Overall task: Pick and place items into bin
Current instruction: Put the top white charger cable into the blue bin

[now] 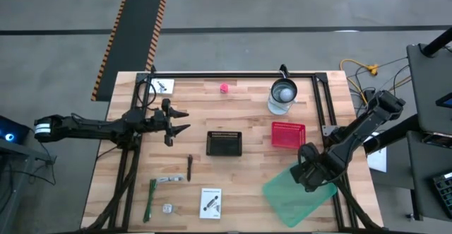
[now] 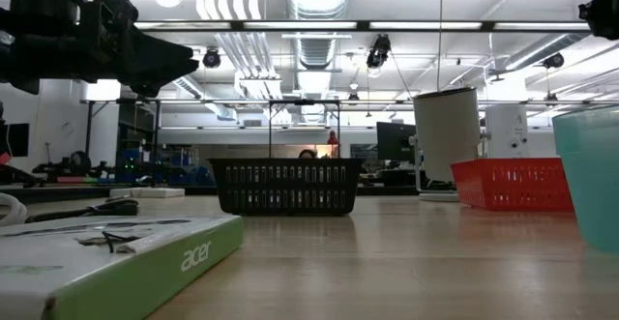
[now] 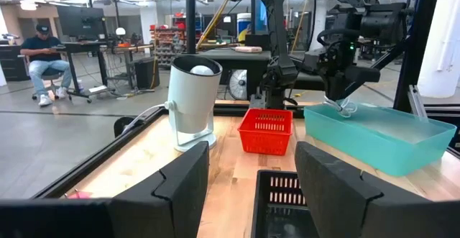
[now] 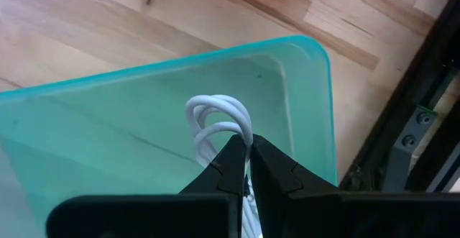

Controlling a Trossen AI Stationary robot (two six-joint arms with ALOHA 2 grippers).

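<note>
The right fingers point(image 4: 248, 167) are pinched tight on a white cable point(image 4: 215, 123), its loops dangling just beyond their tips over the bin point(image 4: 302, 101). It looks light and floppy; gripping the bundled loops suits it. The left fingers point(image 1: 176, 121) gape empty.

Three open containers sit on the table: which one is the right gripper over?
The translucent teal bin at the table's near right corner. The right gripper hangs above it, shut on a coiled white cable. The black basket and red basket are unattended.
</note>
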